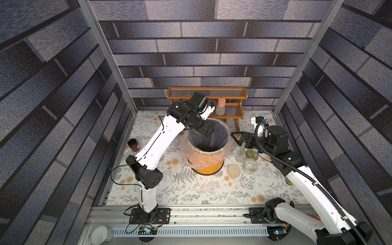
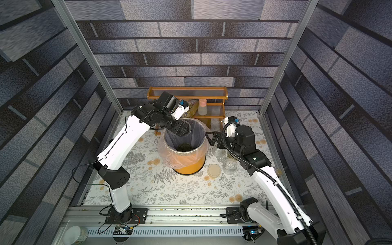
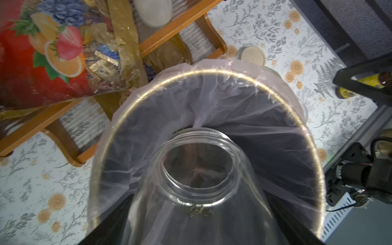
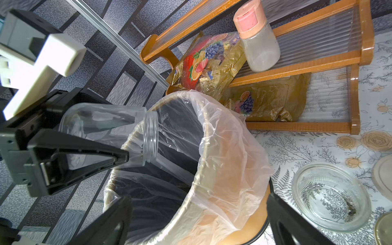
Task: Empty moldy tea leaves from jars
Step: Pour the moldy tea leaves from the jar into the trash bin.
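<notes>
While the left gripper (image 4: 130, 137) clamps a clear glass jar (image 4: 106, 131) by its body, the jar lies tipped on its side — mouth over the plastic-lined rim of the orange bin (image 1: 209, 167). Tea leaves (image 1: 205, 146) sit as a dark heap at the bin's bottom. A small clump, probably leaf, clings inside the held jar's neck in the left wrist view. Right gripper (image 1: 235, 137) hovers just beside the bin, jaws wide apart, holding nothing. On the floral cloth (image 1: 191, 191) — an open jar (image 1: 237, 150) under that gripper, a second open jar (image 1: 250, 166) near it, a cream lid (image 1: 234, 170) just beside.
</notes>
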Available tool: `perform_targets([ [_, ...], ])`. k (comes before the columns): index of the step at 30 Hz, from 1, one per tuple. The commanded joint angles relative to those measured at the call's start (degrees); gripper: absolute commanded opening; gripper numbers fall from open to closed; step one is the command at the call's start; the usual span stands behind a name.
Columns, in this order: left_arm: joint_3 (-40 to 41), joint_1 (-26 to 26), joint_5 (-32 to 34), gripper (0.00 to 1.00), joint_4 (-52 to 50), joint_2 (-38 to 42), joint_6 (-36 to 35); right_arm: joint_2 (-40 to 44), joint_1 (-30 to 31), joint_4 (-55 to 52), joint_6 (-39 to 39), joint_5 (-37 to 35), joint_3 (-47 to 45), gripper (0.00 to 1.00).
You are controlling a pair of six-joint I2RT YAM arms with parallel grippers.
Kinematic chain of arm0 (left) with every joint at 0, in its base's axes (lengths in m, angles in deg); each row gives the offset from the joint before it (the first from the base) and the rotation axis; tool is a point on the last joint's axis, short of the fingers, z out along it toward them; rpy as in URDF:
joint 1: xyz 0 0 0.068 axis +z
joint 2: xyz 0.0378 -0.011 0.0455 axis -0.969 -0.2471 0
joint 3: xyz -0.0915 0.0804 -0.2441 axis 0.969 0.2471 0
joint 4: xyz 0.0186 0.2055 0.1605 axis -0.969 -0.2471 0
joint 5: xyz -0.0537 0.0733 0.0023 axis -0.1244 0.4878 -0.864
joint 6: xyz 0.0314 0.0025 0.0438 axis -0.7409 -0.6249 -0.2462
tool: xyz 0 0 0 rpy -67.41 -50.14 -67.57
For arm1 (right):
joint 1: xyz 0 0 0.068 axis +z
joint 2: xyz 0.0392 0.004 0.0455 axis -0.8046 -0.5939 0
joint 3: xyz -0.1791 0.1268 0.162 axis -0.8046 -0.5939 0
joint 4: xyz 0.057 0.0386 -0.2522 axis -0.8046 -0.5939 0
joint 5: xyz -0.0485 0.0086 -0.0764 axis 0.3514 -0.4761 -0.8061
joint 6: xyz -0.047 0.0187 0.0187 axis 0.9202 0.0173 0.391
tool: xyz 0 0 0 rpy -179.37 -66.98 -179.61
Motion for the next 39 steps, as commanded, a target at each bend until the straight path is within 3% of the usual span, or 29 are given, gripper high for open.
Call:
perform_targets([
  [1, -2.63, -5.64, 0.61, 0.45, -0.48, 0.61, -1.42, 1.48, -0.36, -0.54, 0.51, -1.04, -0.68, 1.0],
  [5, -1.73, 2.6, -1.91, 0.44, 0.41, -0.38, 1.16, 0.92, -0.39, -0.35, 0.43, -1.22, -0.22, 1.0],
  [9, -1.79, -4.49, -3.28, 0.47, 0.33, 0.58, -0.39, 2.23, -0.36, -1.6, 1.22, -2.18, -0.32, 1.0],
  [12, -2.09, -1.52, -1.54, 0.46, 0.13, 0.72, 0.09, 2.68, -0.36, -1.81, 1.23, -2.21, -0.51, 1.0],
  [14, -2.8, 0.16, -3.93, 0.46, 1.44, 1.84, 0.93, 2.7, -0.33, -1.7, 0.81, -1.53, -0.34, 1.0],
  [21, -0.57, 0.0, -6.84, 0.45, 10.2, 6.24, -2.17, 2.57, -0.39, -1.2, -1.02, 0.75, 2.26, 1.0],
  [27, 18.23, 0.38, -9.41, 0.45, 30.26, 17.9, -4.18, 2.16, -0.3, -0.29, -3.66, 4.8, 5.26, 1.0],
  [31, 35.88, 2.55, -13.11, 0.47, 53.09, 28.48, -2.28, 2.13, -0.31, 2.72, -6.83, 8.61, 7.09, 1.0],
  [34, 46.69, 4.1, -15.8, 0.49, 70.62, 33.6, 1.38, 3.14, -0.29, 10.19, -11.54, 11.09, 5.34, 1.0],
  [39, 57.88, 4.24, -16.38, 0.49, 93.7, 36.19, 6.12, 1.8, -0.28, 22.9, -21.51, 15.83, 3.09, 1.0],
])
